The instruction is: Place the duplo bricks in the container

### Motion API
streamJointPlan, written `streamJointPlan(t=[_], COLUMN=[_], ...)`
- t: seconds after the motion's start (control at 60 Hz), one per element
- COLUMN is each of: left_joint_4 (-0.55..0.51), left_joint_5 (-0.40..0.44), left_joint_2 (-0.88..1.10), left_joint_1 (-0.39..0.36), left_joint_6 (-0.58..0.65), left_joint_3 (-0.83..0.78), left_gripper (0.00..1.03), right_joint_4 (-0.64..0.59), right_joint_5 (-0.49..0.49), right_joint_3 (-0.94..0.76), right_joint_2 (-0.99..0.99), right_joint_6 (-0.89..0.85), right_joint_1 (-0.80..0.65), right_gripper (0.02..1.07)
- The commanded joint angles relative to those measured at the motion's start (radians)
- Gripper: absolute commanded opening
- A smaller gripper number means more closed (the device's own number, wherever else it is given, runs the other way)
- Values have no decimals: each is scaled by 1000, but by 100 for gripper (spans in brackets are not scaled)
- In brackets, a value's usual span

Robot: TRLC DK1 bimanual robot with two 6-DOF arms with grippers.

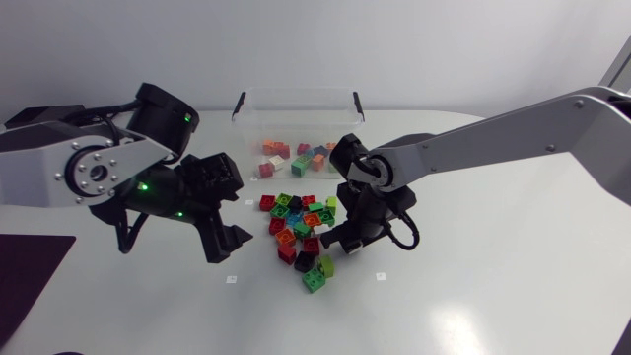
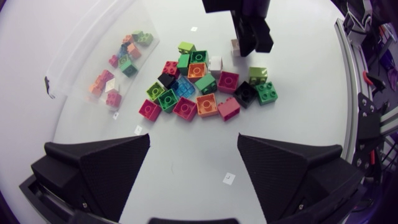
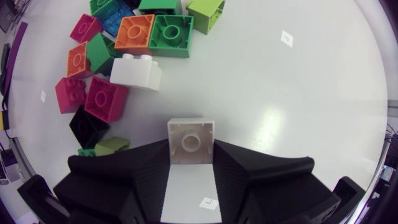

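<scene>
white table (image 1: 493, 276) with a pile of bricks (image 1: 299, 219) at its middle; the clear container (image 1: 296, 113), a few bricks inside, stands at the pile's twelve o'clock. left end effector (image 1: 232, 209) hovers at nine o'clock, fingers apart. right end effector (image 3: 191, 149), at four o'clock, is clamped on a white brick (image 3: 191, 138)
</scene>
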Motion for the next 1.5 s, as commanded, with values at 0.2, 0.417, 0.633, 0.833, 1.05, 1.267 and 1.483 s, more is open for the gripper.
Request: streamJointPlan(t=[0.2,0.417,0.633,0.833,1.05,1.267,1.483], left_joint_4=[61,-54,-204,-310,-352,-350,-336], left_joint_5=[37,48,37,-32,-96,-127,-130], left_joint_2=[185,285,386,462,517,578,620], left_joint_1=[-25,-78,-124,-190,-216,-180,-188], left_joint_6=[19,-179,-325,-442,-508,-524,-554], left_joint_3=[15,155,299,385,423,471,492], left_gripper=[98,98,98,97,96,91,86], right_joint_4=[21,11,-3,-5,-8,-14,-26], right_joint_5=[25,23,22,22,20,17,17], right_joint_3=[-75,-89,-83,-84,-90,-89,-67], right_joint_2=[-165,-231,-255,-274,-291,-303,-318], right_joint_6=[-42,-54,-54,-52,-54,-59,-66], right_joint_1=[-32,-70,-78,-85,-96,-104,-118], right_gripper=[33,33,33,33,33,33,33])
